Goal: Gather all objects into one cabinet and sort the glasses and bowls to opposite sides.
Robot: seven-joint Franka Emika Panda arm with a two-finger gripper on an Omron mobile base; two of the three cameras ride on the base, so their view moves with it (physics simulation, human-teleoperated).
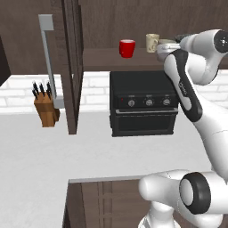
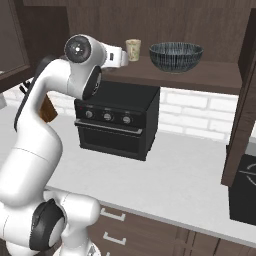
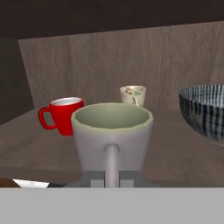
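Note:
In the hand view a grey-green mug (image 3: 112, 131) looms close, its handle pointing at me between my fingertips (image 3: 94, 177). My gripper (image 3: 110, 177) is shut on that handle, just over the front of the cabinet shelf (image 3: 175, 153). Behind it on the shelf stand a glossy red mug (image 3: 63, 114) to the left, a beige cup (image 3: 133, 95) at the back and the wide dark ribbed bowl (image 3: 205, 111) to the right. From the base, my gripper (image 2: 120, 56) reaches into the open cabinet beside the beige cup (image 2: 133, 49) and the bowl (image 2: 176, 56). The red mug (image 1: 127, 47) stands left of the beige cup (image 1: 152, 42).
A black toaster oven (image 1: 143, 103) sits on the white counter right under the shelf. The cabinet's open left door (image 1: 72, 67) with its grey bar handle (image 1: 46, 53) juts out; another door (image 2: 244, 100) hangs at the right. A knife block (image 1: 46, 107) stands at the left.

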